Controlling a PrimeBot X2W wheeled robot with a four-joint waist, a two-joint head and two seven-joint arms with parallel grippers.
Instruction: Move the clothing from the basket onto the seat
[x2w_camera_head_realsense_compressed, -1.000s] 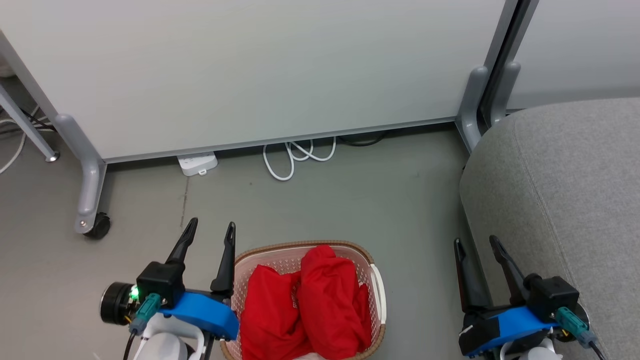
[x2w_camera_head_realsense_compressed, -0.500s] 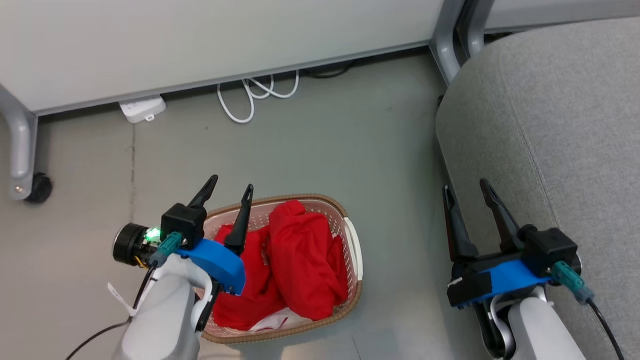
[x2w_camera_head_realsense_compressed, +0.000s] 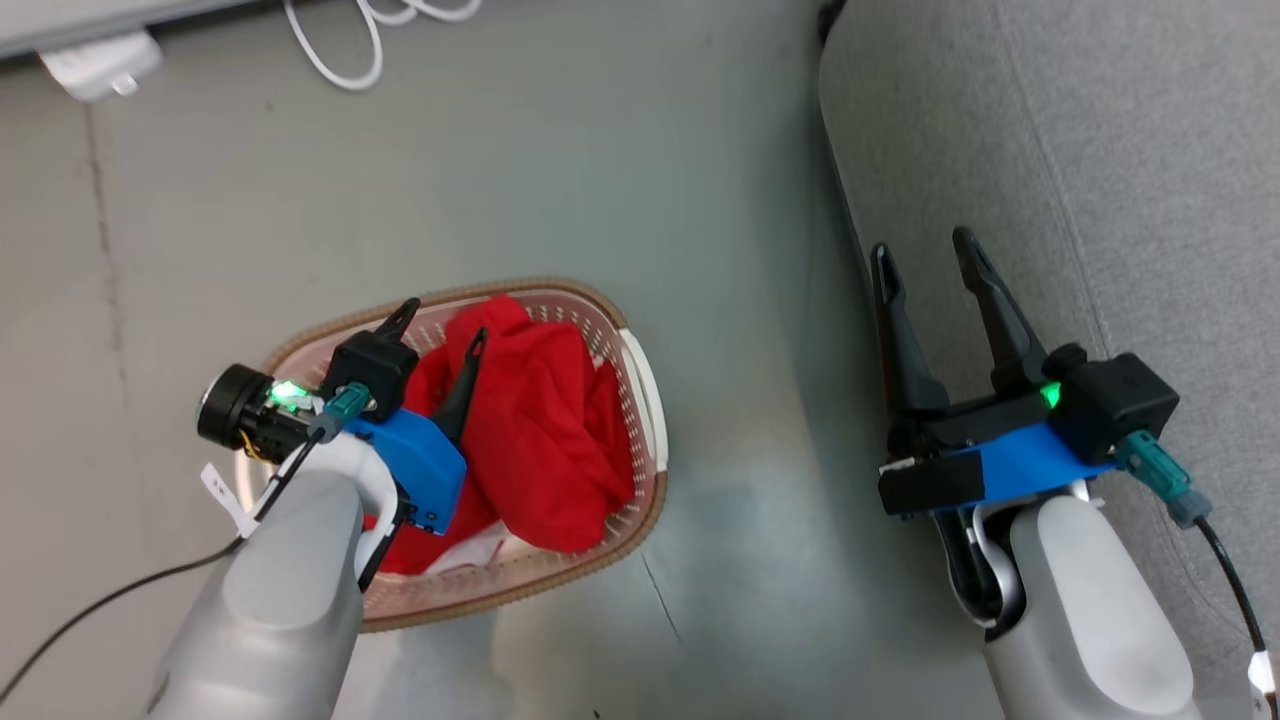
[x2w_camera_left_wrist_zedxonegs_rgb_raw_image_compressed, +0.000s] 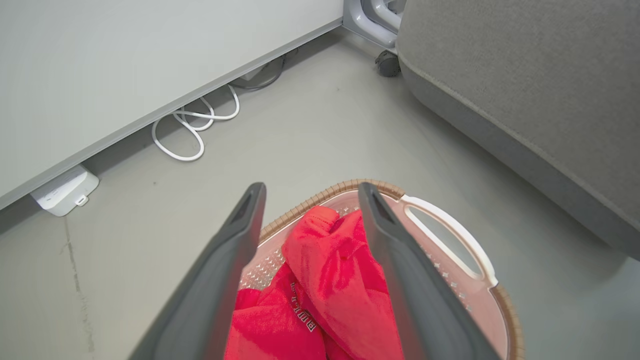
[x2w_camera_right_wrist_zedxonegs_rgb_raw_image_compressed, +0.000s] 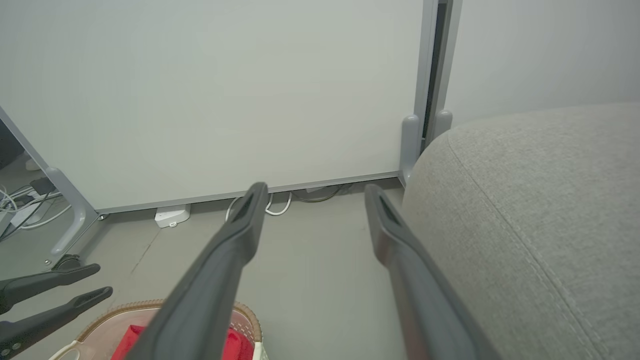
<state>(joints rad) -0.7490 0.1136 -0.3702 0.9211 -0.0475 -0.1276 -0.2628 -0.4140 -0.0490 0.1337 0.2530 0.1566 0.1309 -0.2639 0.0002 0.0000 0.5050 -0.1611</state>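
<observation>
Two crumpled red jerseys (x2w_camera_head_realsense_compressed: 540, 430) fill the cream perforated basket (x2w_camera_head_realsense_compressed: 645, 400) that stands on the floor. My left gripper (x2w_camera_head_realsense_compressed: 444, 322) hangs open over the basket's far left part, its fingers straddling a raised red fold (x2w_camera_left_wrist_zedxonegs_rgb_raw_image_compressed: 340, 270) without touching it. White lettering shows on the lower jersey in the left wrist view. The grey seat (x2w_camera_head_realsense_compressed: 1100, 150) lies to the right of the basket. At the seat's left edge my right gripper (x2w_camera_head_realsense_compressed: 922, 245) is open and empty. The right wrist view shows the seat (x2w_camera_right_wrist_zedxonegs_rgb_raw_image_compressed: 540, 200), the basket rim (x2w_camera_right_wrist_zedxonegs_rgb_raw_image_compressed: 150, 307) and my left gripper (x2w_camera_right_wrist_zedxonegs_rgb_raw_image_compressed: 102, 279).
A white cable (x2w_camera_head_realsense_compressed: 340, 50) and a white power strip (x2w_camera_head_realsense_compressed: 100, 55) lie on the grey floor beyond the basket. Behind them stands a pale partition panel (x2w_camera_right_wrist_zedxonegs_rgb_raw_image_compressed: 200, 100) on grey legs with casters (x2w_camera_right_wrist_zedxonegs_rgb_raw_image_compressed: 65, 220). Bare floor separates the basket from the seat.
The head camera has tilted down, shifting the whole picture. My left gripper has moved from beside the basket's left rim to over the clothing. The right gripper stays at the seat's edge.
</observation>
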